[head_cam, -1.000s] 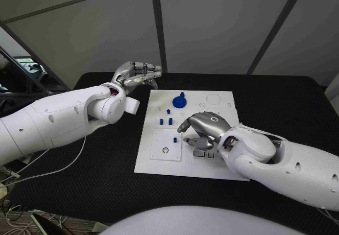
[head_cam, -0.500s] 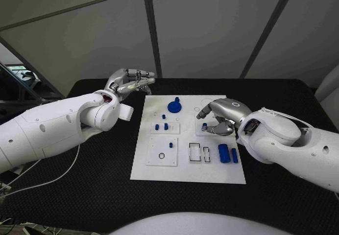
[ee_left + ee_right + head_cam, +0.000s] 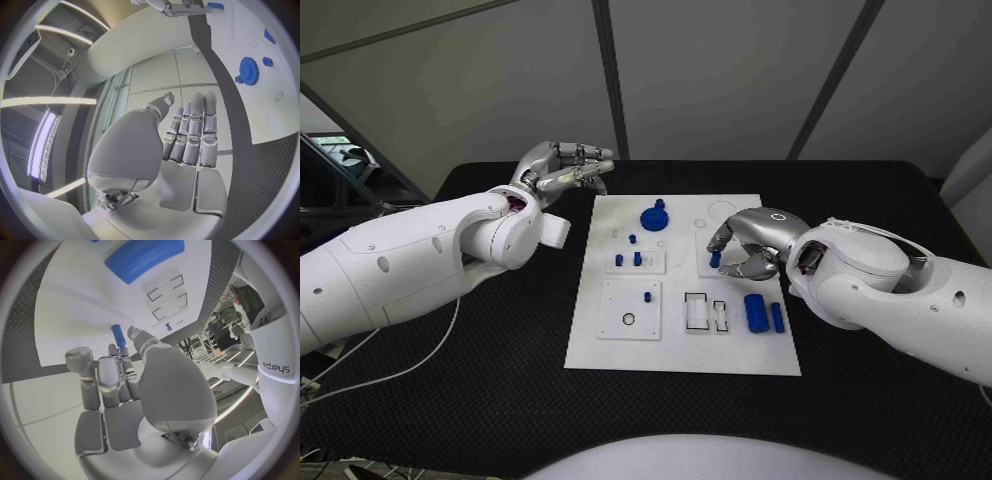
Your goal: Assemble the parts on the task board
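White task board point(image 3: 678, 345) lay flat under the right hand, slots up for fitting | right hand point(image 3: 747, 245) hung over its far right part, fingers open around a small blue peg point(image 3: 715, 259), seemingly for seating | left hand point(image 3: 564, 165) stayed off the board's far left corner, fingers together, holding nothing | blue gear point(image 3: 655, 215) just beyond the peg.

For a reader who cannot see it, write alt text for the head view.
The right hand is open around a small blue peg over the white task board on a black table. The left hand is raised off the board's far left corner, holding nothing; a blue gear and other blue parts sit on the board.
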Action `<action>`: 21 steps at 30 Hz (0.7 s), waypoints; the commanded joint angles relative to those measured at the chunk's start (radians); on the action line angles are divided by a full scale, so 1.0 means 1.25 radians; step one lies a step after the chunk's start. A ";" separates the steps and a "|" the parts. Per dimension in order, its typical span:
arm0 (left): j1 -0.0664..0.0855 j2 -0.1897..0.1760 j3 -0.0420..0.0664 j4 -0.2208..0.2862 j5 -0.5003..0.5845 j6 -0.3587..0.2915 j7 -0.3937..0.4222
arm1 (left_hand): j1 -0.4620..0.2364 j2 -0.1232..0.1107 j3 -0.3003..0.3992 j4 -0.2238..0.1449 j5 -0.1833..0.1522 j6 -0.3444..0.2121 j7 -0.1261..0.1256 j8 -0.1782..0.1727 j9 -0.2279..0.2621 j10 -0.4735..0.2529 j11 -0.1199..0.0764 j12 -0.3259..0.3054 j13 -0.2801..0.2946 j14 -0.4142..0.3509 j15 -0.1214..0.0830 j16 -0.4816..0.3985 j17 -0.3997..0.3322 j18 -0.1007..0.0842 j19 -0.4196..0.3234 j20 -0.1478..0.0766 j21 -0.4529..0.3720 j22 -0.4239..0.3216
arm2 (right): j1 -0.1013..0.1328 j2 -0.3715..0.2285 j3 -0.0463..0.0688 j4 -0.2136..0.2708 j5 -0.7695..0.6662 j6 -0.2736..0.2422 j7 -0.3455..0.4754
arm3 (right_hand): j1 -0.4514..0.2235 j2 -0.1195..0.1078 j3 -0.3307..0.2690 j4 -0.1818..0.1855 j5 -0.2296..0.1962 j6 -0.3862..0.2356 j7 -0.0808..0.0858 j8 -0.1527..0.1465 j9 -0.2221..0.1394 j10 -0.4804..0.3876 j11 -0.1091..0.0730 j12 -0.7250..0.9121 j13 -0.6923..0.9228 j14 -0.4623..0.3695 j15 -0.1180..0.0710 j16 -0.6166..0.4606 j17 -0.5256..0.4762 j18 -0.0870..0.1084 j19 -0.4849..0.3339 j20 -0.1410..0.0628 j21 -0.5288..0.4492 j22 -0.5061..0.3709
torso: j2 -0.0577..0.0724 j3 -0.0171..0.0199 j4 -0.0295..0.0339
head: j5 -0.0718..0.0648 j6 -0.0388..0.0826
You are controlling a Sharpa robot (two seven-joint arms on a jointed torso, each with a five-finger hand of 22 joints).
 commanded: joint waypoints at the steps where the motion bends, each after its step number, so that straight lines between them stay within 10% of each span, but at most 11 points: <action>1: 0.001 0.001 0.001 0.000 0.003 0.009 0.002 | -0.003 -0.001 -0.002 -0.002 -0.003 -0.003 -0.001 -0.003 0.000 -0.006 0.000 0.004 0.000 -0.004 -0.001 -0.005 -0.001 -0.016 -0.006 0.002 -0.004 -0.001 | 0.001 0.008 0.001 -0.009 -0.005 0.026 -0.006 | 0.008 0.005 -0.001 0.001 0.004 0.006 -0.002 0.005 0.001 0.010 -0.004 0.008 0.001 -0.001 -0.001 0.003 0.002 0.005 0.001 -0.001 0.000 0.003 | 0.000 -0.0002 0.0008 | 0.002 -0.001; 21: 0.001 0.003 0.001 -0.003 0.003 0.012 0.000 | -0.003 -0.001 -0.002 -0.002 -0.003 -0.003 -0.001 -0.001 0.001 -0.007 0.000 0.006 0.000 -0.005 -0.001 -0.004 -0.001 -0.016 -0.007 0.003 -0.005 -0.001 | 0.001 0.032 0.001 -0.041 -0.021 0.019 -0.017 | 0.030 0.037 0.056 0.006 -0.001 0.065 0.012 0.021 0.008 0.124 -0.031 0.046 0.003 0.020 -0.023 0.024 0.030 -0.008 0.053 -0.023 0.045 0.070 | 0.000 0.0007 -0.0003 | 0.005 -0.007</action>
